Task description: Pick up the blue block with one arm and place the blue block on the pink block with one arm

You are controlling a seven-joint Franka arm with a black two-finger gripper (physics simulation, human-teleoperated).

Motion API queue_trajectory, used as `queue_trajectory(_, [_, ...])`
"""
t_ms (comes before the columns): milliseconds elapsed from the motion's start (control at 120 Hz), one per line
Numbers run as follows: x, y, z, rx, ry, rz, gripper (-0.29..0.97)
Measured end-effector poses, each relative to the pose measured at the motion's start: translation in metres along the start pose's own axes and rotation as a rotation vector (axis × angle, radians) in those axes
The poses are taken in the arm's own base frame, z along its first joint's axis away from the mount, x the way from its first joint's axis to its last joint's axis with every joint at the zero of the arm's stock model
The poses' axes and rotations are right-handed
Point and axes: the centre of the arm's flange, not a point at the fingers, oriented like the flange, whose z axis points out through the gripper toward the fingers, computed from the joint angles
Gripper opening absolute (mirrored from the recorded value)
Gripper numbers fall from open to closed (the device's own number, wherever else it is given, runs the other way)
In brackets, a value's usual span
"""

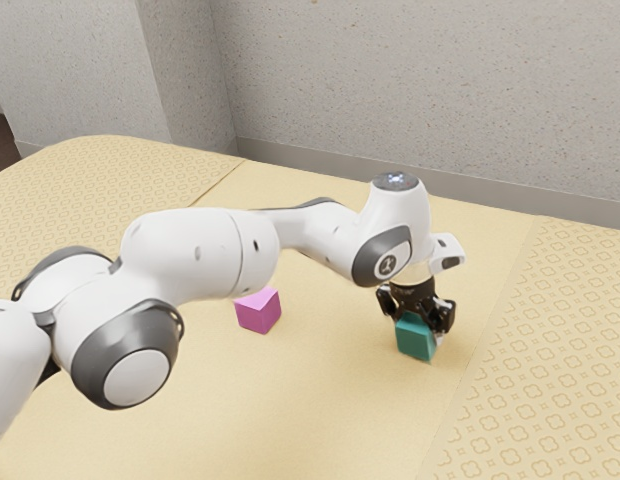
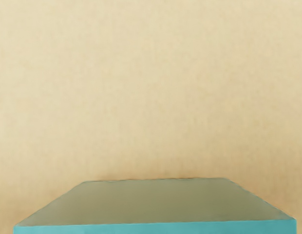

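The blue block [image 1: 418, 340] sits in the lower right part of the exterior view, on the plain yellow table [image 1: 320, 410]. It looks blue-green. The black gripper [image 1: 418, 318] is right on top of it, pointing straight down. The top of the block goes up into the gripper, so the gripper is around the block and not beside it. I cannot tell if the gripper is squeezing the block or is just open around it. I also cannot tell if the block is off the table or resting on it.

In the wrist view, the blue block [image 2: 156, 207] is at the bottom of the frame, big and close. Its flat top is just under the hand. The bare table [image 2: 151, 87] is beyond it.

The pink block [image 1: 258, 311] is near the middle of the exterior view, well apart from the blue block and toward the exterior view's left of it. It stands alone on the table with nothing on top.

The big white arm [image 1: 190, 260] comes in from the lower left of the frame and reaches over, in front of the pink block, to the blue block.
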Motion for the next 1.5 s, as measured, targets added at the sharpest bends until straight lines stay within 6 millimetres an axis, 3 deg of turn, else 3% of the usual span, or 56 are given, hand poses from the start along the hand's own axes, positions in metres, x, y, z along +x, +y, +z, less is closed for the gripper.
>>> queue_trajectory(225, [0.007,-0.014,-0.018,0.040,0.007,0.026,0.31])
queue_trajectory(367, [0.019,-0.034,-0.048,0.055,0.022,0.028,0.30])
queue_trajectory(550, [0.020,-0.079,-0.094,0.098,0.019,0.005,0.30])
queue_trajectory(725, [-0.005,-0.129,-0.126,0.130,-0.027,-0.028,0.30])
queue_trajectory(1150, [-0.037,-0.239,-0.147,0.157,-0.092,-0.095,0.32])
queue_trajectory(1500, [-0.059,-0.262,-0.132,0.153,-0.152,-0.075,0.34])
